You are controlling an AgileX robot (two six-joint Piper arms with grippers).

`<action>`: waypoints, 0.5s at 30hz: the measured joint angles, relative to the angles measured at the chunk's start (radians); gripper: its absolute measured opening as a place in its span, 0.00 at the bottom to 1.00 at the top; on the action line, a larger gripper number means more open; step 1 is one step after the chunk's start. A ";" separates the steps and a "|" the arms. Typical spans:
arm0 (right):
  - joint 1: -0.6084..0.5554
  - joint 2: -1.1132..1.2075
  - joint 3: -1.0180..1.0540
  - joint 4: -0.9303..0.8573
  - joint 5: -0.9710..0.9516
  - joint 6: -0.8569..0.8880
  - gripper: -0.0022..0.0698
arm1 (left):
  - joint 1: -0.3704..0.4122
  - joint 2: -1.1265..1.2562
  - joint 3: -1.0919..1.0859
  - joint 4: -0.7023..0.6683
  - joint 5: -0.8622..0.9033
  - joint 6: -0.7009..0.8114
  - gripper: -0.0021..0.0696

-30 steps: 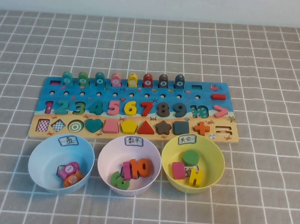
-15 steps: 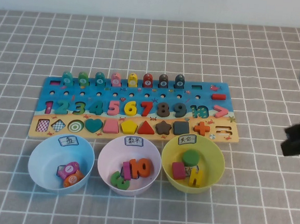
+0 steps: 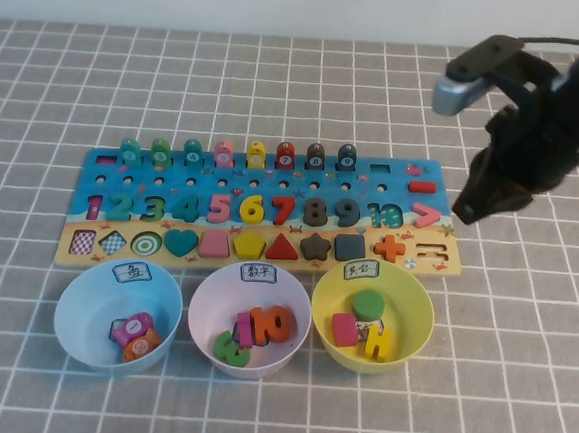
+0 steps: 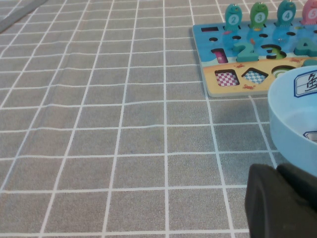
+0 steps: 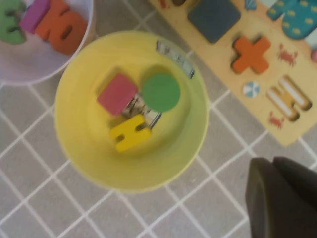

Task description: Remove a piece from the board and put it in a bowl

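Observation:
The puzzle board [image 3: 272, 183] lies mid-table with number, shape and fish pieces in it. In front of it stand a blue bowl [image 3: 72, 305], a lilac bowl [image 3: 202, 305] and a yellow bowl [image 3: 418, 307], each holding pieces. My right gripper [image 3: 467, 212] hangs shut and empty above the table just off the board's right end, near the orange plus piece [image 3: 389, 248]. In the right wrist view the gripper [image 5: 277, 198] is beside the yellow bowl [image 5: 79, 124] and the plus [image 5: 251, 53]. My left gripper [image 4: 277, 203] is shut and empty, held above the table in front of the blue bowl [image 4: 292, 119]; it is outside the high view.
The grey checked cloth [image 3: 518, 375] covers the whole table. The yellow bowl holds a green disc [image 5: 161, 92], a pink square [image 5: 117, 94] and a yellow piece [image 5: 130, 133]. A white wall runs along the far edge.
My right arm has come in from the right edge and moved up and left, to just off the board's right end. Board, bowls and pieces have not moved.

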 joint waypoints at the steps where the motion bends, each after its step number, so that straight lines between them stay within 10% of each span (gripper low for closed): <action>1: 0.000 0.020 -0.022 0.000 0.003 0.000 0.01 | 0.000 0.000 0.000 0.000 0.000 0.000 0.02; 15: 0.013 0.294 -0.284 -0.070 0.014 0.513 0.16 | 0.000 0.000 0.000 0.000 0.000 0.000 0.02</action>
